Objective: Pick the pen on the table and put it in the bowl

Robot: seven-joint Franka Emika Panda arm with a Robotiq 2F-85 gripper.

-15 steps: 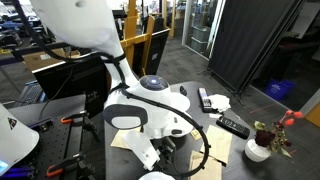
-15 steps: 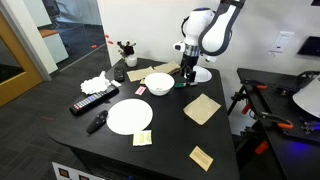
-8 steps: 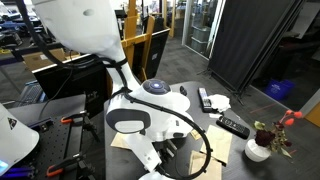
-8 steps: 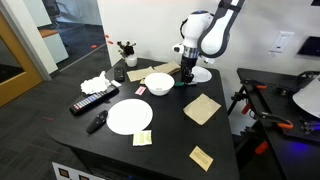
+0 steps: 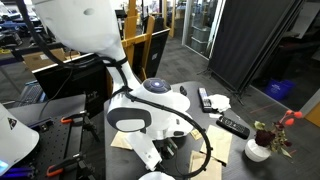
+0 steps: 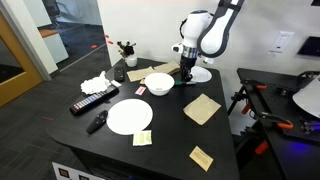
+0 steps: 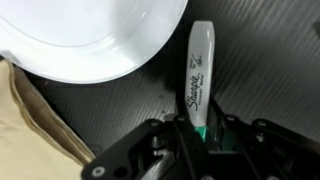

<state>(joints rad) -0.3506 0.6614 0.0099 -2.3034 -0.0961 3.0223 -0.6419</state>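
Observation:
In the wrist view the pen [image 7: 197, 75] lies on the black table [image 7: 260, 70], a white barrel with a green band near my jaws. My gripper [image 7: 199, 133] is shut on the pen's green end, one finger on each side. The white bowl [image 7: 90, 35] sits just left of the pen, almost touching it. In an exterior view the gripper [image 6: 185, 79] is down at the table beside the bowl [image 6: 159, 83]; the pen can be made out there at the jaws. In an exterior view the arm's white body hides the pen and most of the bowl.
A white plate [image 6: 130, 116], three black remotes [image 6: 93, 101], tan paper squares [image 6: 201, 108] and crumpled tissue [image 6: 96, 82] lie on the table. A small vase with flowers [image 5: 262, 145] stands near one corner. A tan sheet [image 7: 30, 125] lies by the bowl's edge.
The jaws have closed onto the pen's green end over the last second. The arm has stayed in place beside the bowl.

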